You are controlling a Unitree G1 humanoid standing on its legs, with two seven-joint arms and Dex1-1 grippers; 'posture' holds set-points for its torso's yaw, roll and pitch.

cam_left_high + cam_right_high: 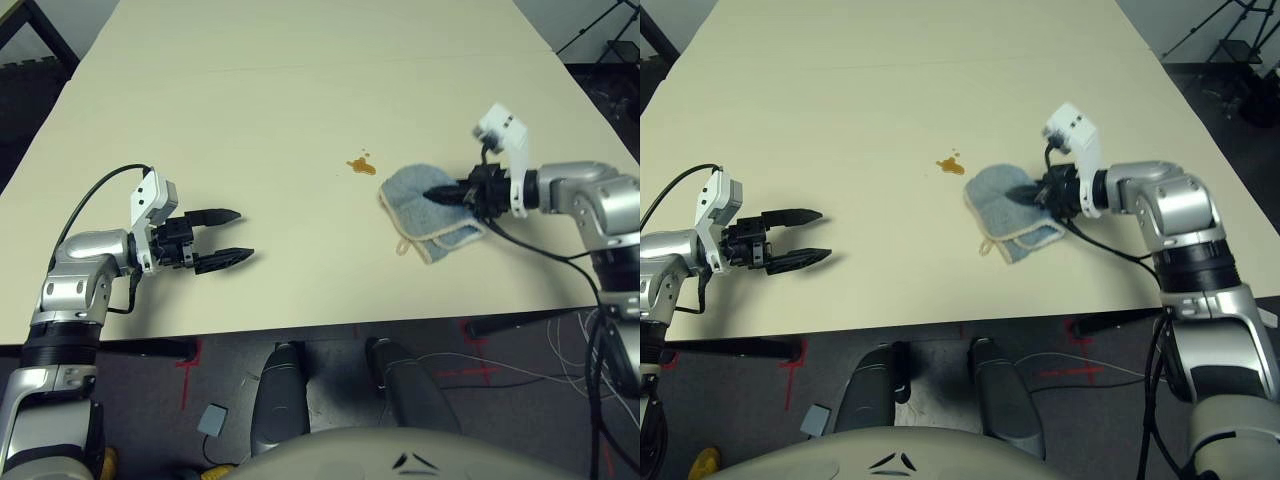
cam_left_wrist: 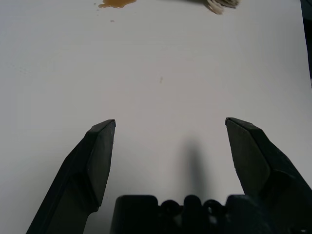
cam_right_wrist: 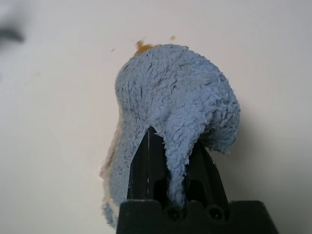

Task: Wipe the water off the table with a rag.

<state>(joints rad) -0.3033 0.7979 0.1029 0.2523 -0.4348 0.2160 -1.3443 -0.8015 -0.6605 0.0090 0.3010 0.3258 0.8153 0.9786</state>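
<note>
Left eye view: right fingers (image 1: 446,195) pinch rag (image 1: 418,203), long axis slanting away leftward; left fingers (image 1: 224,260) gape empty.

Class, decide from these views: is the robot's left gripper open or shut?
Open: the left gripper has its two black fingers standing well apart, with bare table visible between them.
</note>
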